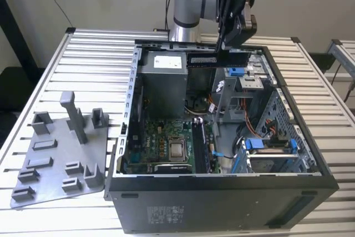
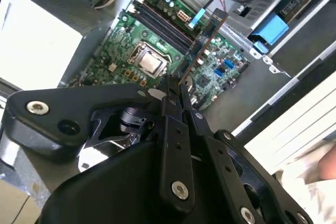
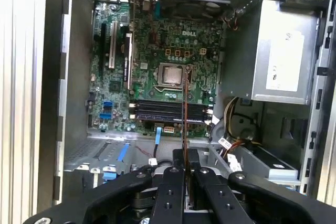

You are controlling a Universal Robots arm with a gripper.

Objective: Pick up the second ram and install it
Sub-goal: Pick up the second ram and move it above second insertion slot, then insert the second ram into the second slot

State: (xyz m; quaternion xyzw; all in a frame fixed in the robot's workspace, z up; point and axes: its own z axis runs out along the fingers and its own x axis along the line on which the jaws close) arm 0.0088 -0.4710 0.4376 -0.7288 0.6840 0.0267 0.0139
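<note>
Clamping the second ram [image 1: 206, 59], gripper [image 1: 223, 50] above case [image 1: 222, 203], broadside in exterior view, edge-on over motherboard [image 3: 199, 40] in first wrist view

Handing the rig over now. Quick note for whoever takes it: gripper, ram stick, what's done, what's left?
Gripper: shut on the ram stick.
Ram stick: level, in the air over the open computer case, apart from the motherboard.
Done: stick picked up and carried over the case.
Left: stick is not yet seated in the memory slots on the motherboard.
</note>
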